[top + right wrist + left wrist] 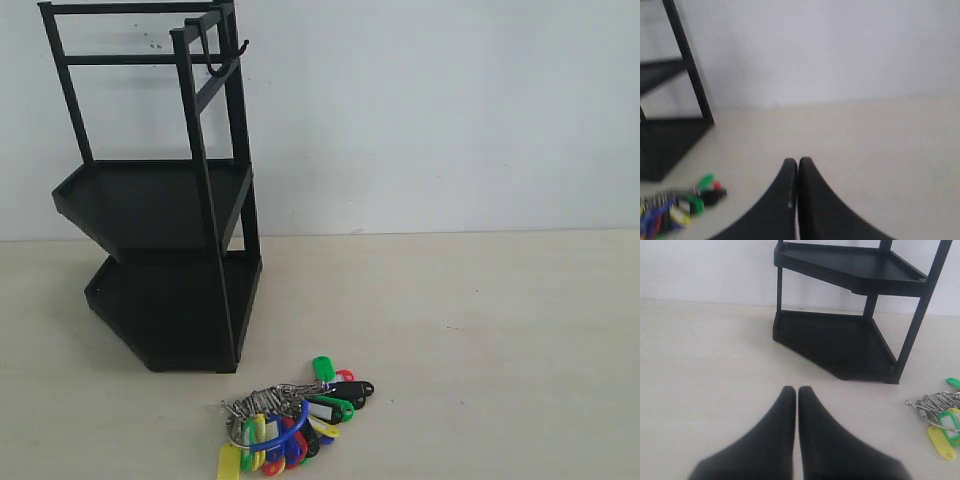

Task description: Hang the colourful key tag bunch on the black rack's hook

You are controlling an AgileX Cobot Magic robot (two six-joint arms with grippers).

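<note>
The colourful key tag bunch (290, 420) lies flat on the pale table, just in front of the black rack (160, 260). The rack stands at the left, its hook (222, 62) jutting from the top rail with the tip turned up. Neither arm shows in the exterior view. My left gripper (797, 390) is shut and empty, hovering over bare table short of the rack (850, 340), with the bunch (940, 417) off to one side. In the blurry right wrist view my right gripper (798, 161) is shut too, holding nothing; the bunch (680, 205) lies well apart from it.
A white wall (450, 110) runs close behind the rack. The table (500, 340) stretches pale to the right of the bunch.
</note>
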